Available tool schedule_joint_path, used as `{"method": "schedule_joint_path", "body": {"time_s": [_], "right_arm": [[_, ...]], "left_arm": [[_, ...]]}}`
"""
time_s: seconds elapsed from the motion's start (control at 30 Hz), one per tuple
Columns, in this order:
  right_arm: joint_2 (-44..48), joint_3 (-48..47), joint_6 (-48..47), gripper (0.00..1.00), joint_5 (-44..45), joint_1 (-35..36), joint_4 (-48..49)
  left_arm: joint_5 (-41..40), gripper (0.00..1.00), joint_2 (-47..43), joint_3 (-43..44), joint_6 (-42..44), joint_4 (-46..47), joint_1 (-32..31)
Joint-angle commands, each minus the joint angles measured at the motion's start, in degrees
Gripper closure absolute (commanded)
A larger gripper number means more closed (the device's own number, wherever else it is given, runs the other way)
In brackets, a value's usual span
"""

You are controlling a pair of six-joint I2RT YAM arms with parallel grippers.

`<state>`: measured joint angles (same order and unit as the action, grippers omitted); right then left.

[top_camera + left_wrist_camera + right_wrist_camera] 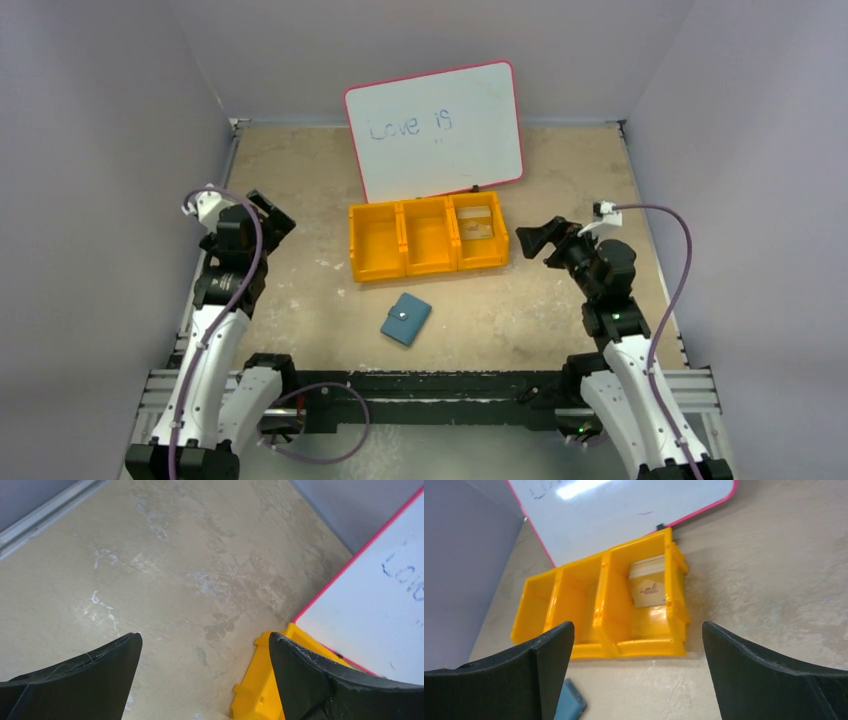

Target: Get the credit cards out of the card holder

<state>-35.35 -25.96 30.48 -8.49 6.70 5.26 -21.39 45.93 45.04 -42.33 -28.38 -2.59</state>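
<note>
One wallet point(406, 319), one bin point(428, 271), one whiteboard point(436, 130)

Teal card holder point(406, 319), orange bin point(428, 238)

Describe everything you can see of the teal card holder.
The card holder is a small teal wallet, folded shut, with a silver snap stud on top. It lies flat on the table, turned diagonally. It is nearer the arms than the orange three-compartment bin and apart from it. Nothing else touches it.

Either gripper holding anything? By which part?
Nothing held. Left gripper and right gripper are open and empty; the card holder lies closed on the table, untouched.
</note>
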Motion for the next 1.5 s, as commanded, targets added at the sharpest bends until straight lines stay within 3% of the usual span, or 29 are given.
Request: {"method": "schedule_joint_path", "body": {"time_s": [0.0,0.17,0.3,0.4,0.53,0.63,0.77,0.9,1.23,1.47], "right_arm": [[0.8,0.9,1.7,0.00,-10.3,0.0,0.9],[-3.0,1.1,-0.1,0.00,-20.1,0.0,3.2],[-6.9,2.9,4.0,0.01,-28.7,0.1,8.5],[-8.7,4.7,5.9,0.08,-32.2,1.5,11.9],[-9.9,3.0,3.4,0.09,-25.4,7.9,6.3],[-11.8,2.8,5.5,0.09,-19.7,15.6,8.4],[-20.2,0.0,8.0,0.10,-9.7,29.7,11.7],[-28.0,-3.5,10.2,0.12,-2.3,37.1,13.4],[-40.2,-6.7,16.4,0.09,4.3,45.6,19.6],[-45.1,-5.2,21.6,0.10,4.3,45.8,23.5]], "left_arm": [[-7.3,0.00,-1.6,1.3,-5.2,-2.7,0.2],[6.6,0.00,-0.6,-3.3,-0.4,-0.9,0.2],[17.7,0.00,3.2,-7.6,-1.1,0.6,0.1],[22.0,0.03,2.5,-10.5,-2.5,1.7,-0.6],[19.2,0.05,-2.3,-11.9,-6.3,3.5,-6.0],[15.7,0.05,-1.5,-12.9,-9.3,3.5,-11.4],[12.0,0.08,-0.4,-15.8,-14.1,6.3,-18.4],[11.8,0.15,-2.0,-18.0,-15.4,7.9,-20.1],[13.2,0.17,-3.8,-22.9,-17.6,8.4,-20.3],[21.9,0.22,0.8,-26.3,-15.7,16.1,-20.7]]}}
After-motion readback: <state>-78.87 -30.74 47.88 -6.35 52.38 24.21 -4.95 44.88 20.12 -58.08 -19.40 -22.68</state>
